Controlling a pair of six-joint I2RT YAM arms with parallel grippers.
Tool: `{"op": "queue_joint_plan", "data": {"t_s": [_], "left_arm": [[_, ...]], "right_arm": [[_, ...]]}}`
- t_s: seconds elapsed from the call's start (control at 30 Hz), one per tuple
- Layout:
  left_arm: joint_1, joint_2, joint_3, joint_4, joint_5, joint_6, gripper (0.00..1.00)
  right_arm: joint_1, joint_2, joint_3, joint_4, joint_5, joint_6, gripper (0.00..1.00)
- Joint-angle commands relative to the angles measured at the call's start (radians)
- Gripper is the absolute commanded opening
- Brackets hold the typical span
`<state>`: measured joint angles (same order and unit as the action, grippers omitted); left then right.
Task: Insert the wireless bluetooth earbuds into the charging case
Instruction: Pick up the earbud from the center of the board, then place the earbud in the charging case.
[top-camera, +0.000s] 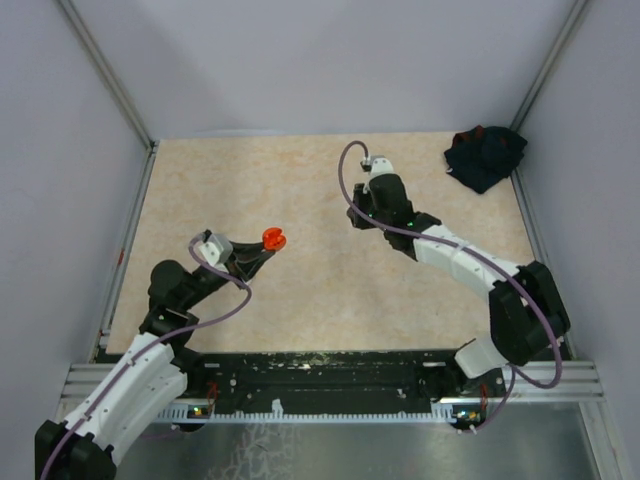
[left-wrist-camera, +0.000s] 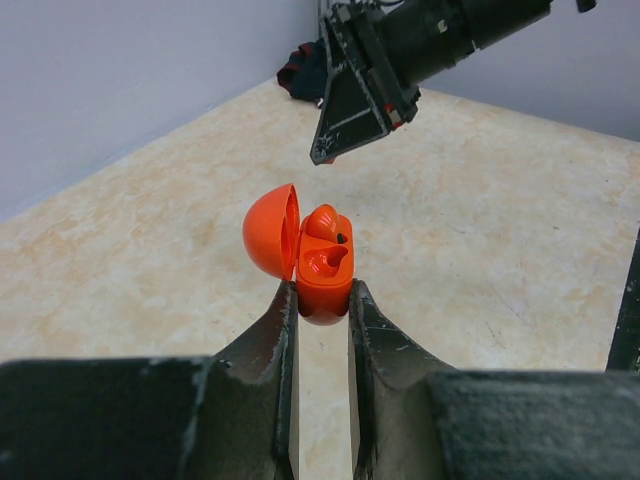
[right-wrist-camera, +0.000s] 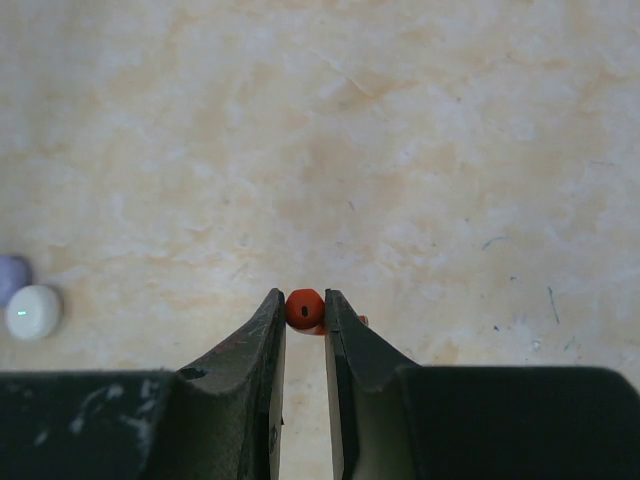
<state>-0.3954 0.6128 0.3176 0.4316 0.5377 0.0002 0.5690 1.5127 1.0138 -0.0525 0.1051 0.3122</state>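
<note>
- Left wrist view: our left gripper (left-wrist-camera: 322, 305) clamps the open orange charging case (left-wrist-camera: 300, 262), which holds one seated earbud (left-wrist-camera: 322, 222) beside an empty socket.
- Our right gripper (right-wrist-camera: 303, 298) pinches the second earbud (right-wrist-camera: 303, 308), well apart from the case.
- Next, we judge: carry it over, align it with the socket and press it in.

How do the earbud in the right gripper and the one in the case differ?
The pinched earbud sits between the fingertips of the right gripper, outside any case; the seated earbud rests inside the open charging case that the left gripper clamps. A gripper touches the pinched earbud; none touches the seated earbud. Both are orange.
</note>
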Motion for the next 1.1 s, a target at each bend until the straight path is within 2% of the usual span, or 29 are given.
{"op": "queue_joint_plan", "data": {"t_s": [0.0, 0.2, 0.47, 0.77, 1.07], "left_arm": [[0.007, -0.018, -0.002, 0.074, 0.022, -0.011, 0.00], [0.008, -0.033, -0.024, 0.125, 0.036, -0.017, 0.00], [0.009, -0.067, -0.060, 0.208, 0.048, -0.019, 0.00], [0.013, -0.087, -0.094, 0.298, 0.087, -0.017, 0.00], [0.017, -0.075, -0.092, 0.303, 0.103, -0.016, 0.00]], "right_arm": [[0.014, -0.130, 0.000, 0.025, -0.133, 0.083, 0.17], [0.057, -0.253, 0.003, 0.049, -0.238, 0.167, 0.17], [0.165, -0.335, 0.007, 0.144, -0.309, 0.279, 0.17], [0.277, -0.354, 0.025, 0.233, -0.346, 0.341, 0.17], [0.359, -0.347, 0.012, 0.345, -0.354, 0.382, 0.16]]}}
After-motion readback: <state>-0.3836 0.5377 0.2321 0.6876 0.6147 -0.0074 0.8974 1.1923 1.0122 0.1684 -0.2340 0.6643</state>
